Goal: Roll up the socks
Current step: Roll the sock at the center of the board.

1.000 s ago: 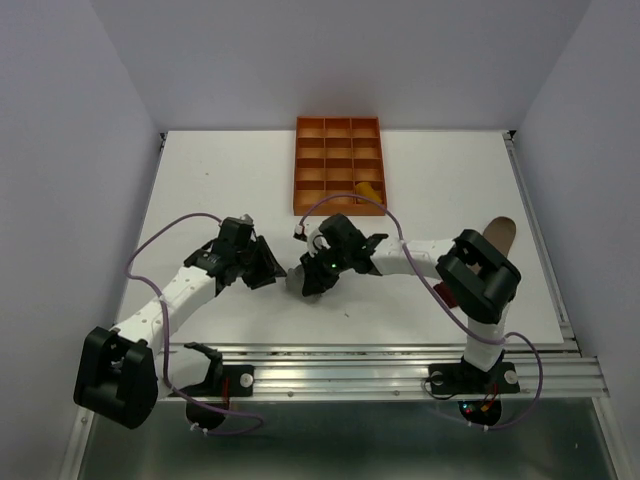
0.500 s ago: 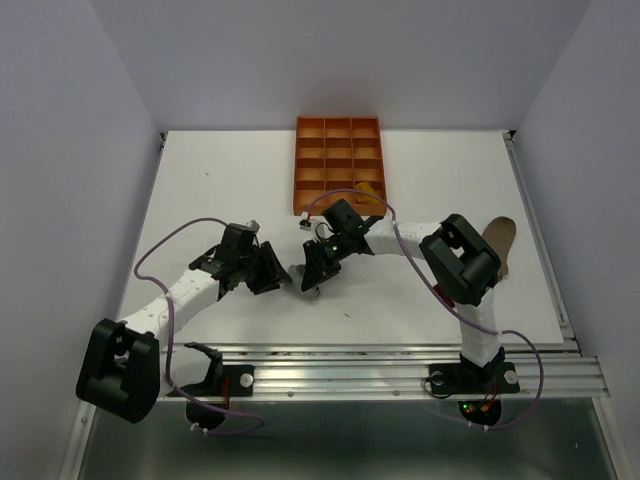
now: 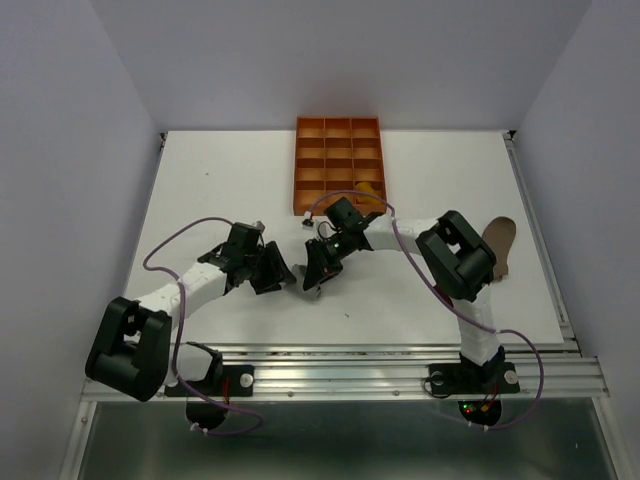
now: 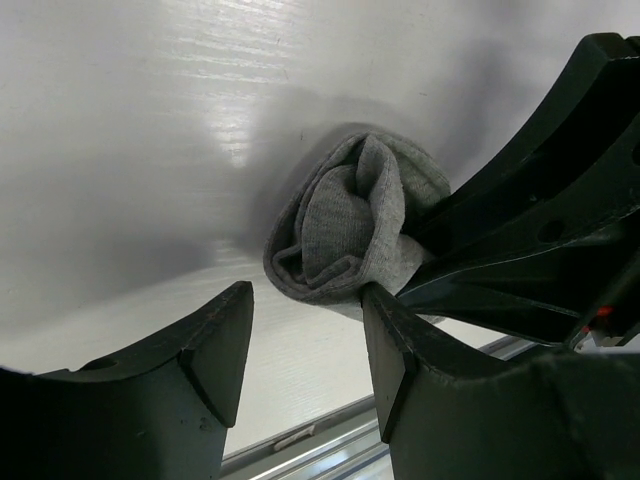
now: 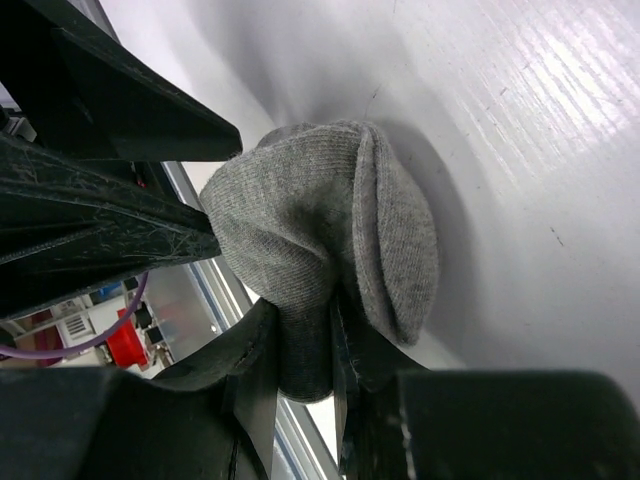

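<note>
rolled grey sock (image 5: 320, 230) pinched in right tool (image 5: 305, 335); left tool (image 4: 307, 305) spread wider than before, shifted closer

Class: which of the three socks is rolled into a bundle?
The grey sock, pinched by the right gripper at mid-table. The yellow sock sits in the orange tray; the brown sock lies flat off to the right.

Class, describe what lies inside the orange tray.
A yellow sock lies in a near-right compartment of the orange tray. The right arm covers that corner's near edge, so the sock's full shape is hidden.
</note>
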Controlling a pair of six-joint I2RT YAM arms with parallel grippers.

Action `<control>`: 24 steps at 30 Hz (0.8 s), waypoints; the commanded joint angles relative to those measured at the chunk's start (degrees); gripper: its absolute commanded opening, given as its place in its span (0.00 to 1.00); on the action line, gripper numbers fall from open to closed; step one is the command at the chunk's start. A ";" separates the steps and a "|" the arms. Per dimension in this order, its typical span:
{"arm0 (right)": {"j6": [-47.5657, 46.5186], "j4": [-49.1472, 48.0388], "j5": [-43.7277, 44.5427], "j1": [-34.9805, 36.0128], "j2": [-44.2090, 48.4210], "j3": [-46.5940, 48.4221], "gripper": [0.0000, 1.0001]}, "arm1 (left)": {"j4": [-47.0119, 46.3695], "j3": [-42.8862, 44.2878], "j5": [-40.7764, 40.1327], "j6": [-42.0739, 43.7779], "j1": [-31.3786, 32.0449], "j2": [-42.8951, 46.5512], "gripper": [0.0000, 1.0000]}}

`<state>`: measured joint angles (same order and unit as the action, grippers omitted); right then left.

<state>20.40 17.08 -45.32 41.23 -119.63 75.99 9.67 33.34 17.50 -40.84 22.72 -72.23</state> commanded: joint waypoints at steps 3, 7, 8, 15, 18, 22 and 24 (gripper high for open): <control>-0.80 6.47 3.92 0.08 -4.29 0.48 0.01 | -4.22 -0.03 2.37 1.73 0.39 -2.39 0.59; -0.45 6.47 4.19 -0.45 -5.08 1.18 0.02 | -5.97 -0.56 3.94 1.90 0.39 -4.50 0.58; -0.28 6.47 4.45 -0.45 -5.26 1.36 0.02 | -6.59 -0.73 4.91 1.73 0.48 -4.85 0.57; 0.43 6.39 5.42 -0.45 -6.22 3.03 0.03 | -11.08 -2.41 6.85 0.06 0.48 -8.27 0.17; 0.34 6.30 6.56 -0.45 -5.79 3.81 0.10 | -11.43 -3.19 6.67 -0.82 0.48 -11.34 0.00; -1.59 6.30 9.55 -0.45 -3.59 4.35 0.23 | -7.50 -2.59 2.91 -3.02 0.40 -13.55 0.00; -3.86 6.04 10.34 -0.45 -1.14 4.00 0.37 | -4.33 -1.79 0.19 -3.37 0.48 -14.08 0.00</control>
<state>21.63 22.94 -45.15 39.79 -121.99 79.92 -2.44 32.91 24.45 -43.53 21.89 -81.76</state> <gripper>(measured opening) 0.280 0.049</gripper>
